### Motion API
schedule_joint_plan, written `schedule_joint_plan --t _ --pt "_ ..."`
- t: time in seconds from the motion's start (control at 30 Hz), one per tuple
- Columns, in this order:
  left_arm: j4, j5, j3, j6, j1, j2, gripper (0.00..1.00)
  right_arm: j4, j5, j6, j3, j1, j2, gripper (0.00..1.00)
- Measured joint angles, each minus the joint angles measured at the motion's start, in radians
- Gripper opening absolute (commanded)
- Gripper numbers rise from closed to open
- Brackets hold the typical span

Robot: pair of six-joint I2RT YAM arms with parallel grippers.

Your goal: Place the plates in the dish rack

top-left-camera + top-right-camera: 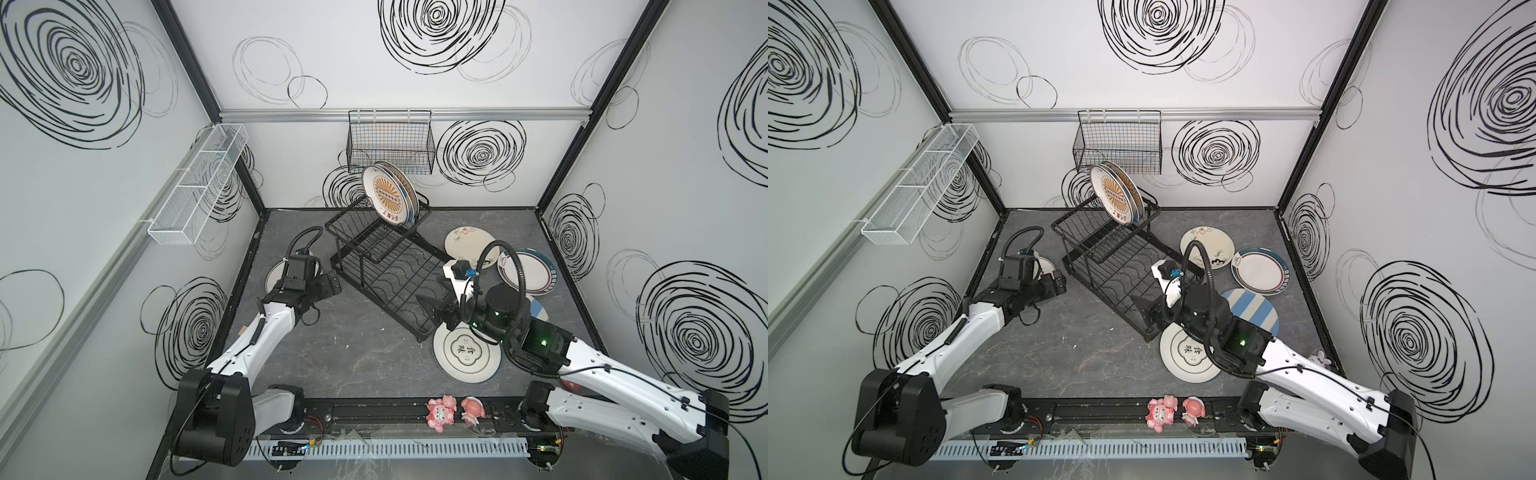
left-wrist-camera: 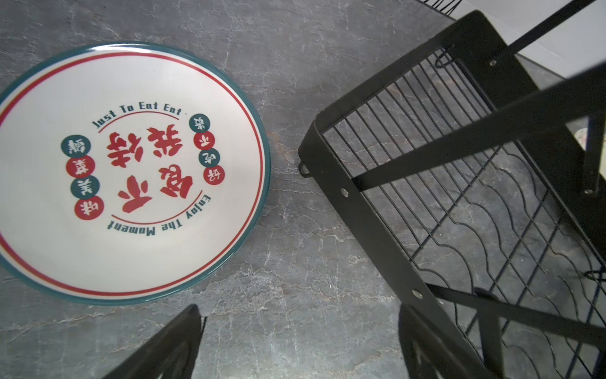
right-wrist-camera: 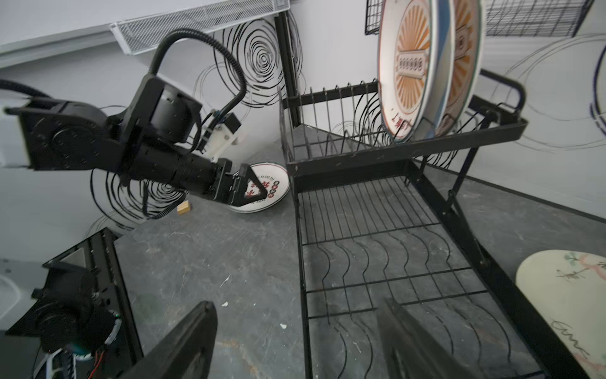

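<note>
The plates look like glazed ceramic: stiff, fairly heavy, slick, and liable to chip against wire. Those lying flat offer only the rim, so I judge the best hold to be a firm pinch across the raised edge, with one finger slipped under the lip.

Two orange sunburst plates (image 1: 386, 199) stand on edge, close together, in the raised upper basket of the black wire two-tier dish rack (image 1: 399, 282). I cannot tell whether another plate stands behind them. The wavy-slotted lower tray holds none.

The rest lie flat on the dark grey marbled bench (image 1: 332, 361):
- A white plate with a green medallion (image 1: 461, 353) is just beside the rack's near corner.
- A blue-and-cream striped plate (image 1: 1256, 313) is partly under the right arm.
- A teal-rimmed white plate (image 1: 528, 272) and a cream plate with small drawings (image 1: 461, 245) are to the rack's right.
- A white plate with a teal rim and red lettering (image 2: 124, 170) is on the rack's left.

The left claw (image 2: 301, 344) hangs over bare bench between the lettered plate and the rack, fingers apart and holding nothing. The right claw (image 3: 295, 344) hovers above the near end of the lower tray, fingers wide apart and empty.
</note>
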Motion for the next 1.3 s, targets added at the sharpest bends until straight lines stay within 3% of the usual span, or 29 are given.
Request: schedule_joint_plan --t 0.23,0.73,1.3 --pt "0.081 -0.053 0.007 -0.028 0.002 0.145 0.96 0.015 -0.014 0.043 -0.095 0.006 -0.075 0.82" --pt "0.193 -0.018 0.053 -0.032 0.069 0.365 0.96 0.035 -0.078 0.112 -0.185 0.006 -0.137 0.83" --pt "0.292 0.093 -0.042 -0.065 0.091 0.322 0.96 0.055 -0.120 0.130 -0.206 -0.007 -0.127 0.83"
